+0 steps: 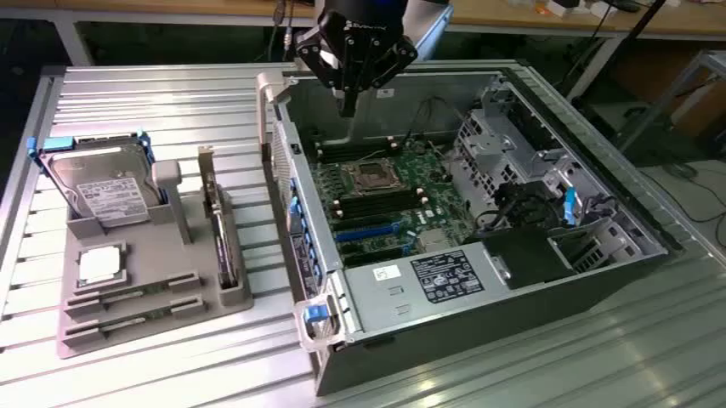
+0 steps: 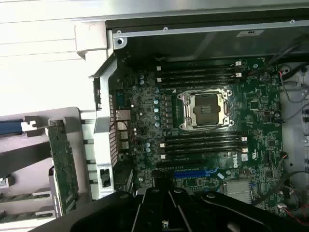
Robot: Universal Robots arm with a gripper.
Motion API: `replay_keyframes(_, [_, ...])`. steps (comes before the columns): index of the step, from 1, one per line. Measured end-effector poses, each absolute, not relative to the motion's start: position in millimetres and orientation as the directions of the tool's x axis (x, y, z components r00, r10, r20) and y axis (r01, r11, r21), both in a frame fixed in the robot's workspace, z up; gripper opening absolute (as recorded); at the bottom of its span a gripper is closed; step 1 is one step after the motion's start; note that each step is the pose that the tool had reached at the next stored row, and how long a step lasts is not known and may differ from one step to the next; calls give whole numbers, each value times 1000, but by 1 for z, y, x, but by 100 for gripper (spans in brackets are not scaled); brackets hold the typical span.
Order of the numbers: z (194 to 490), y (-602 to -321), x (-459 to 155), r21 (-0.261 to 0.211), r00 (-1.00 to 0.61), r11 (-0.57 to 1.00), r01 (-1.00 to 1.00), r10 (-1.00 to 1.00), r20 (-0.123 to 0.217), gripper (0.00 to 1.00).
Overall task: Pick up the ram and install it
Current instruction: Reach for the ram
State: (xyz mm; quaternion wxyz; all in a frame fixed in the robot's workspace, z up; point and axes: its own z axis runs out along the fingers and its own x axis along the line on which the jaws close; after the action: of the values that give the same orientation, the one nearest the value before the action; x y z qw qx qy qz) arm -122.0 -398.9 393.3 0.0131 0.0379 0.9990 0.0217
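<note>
Pincer point(image 1: 348, 104) is pinched shut and empty, above the computer case's point(image 1: 635, 246) motherboard. The ram point(image 1: 136, 298) sits slotted in the grey holder point(image 1: 170, 223) at the case's 8 o'clock, with its long axis running 9-to-3.

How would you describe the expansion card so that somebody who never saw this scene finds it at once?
Find the open computer case. A grey tray lies at its side, toward the exterior view's left, and the expansion card stands on edge along the tray's border nearest the case. Unlike the silver hard drive beside it, it is a thin green board.
</note>
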Motion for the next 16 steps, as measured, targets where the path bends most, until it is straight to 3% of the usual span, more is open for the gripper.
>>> replay_keyframes(16, [393, -399, -130, 44, -997, 996, 75, 76, -24, 11])
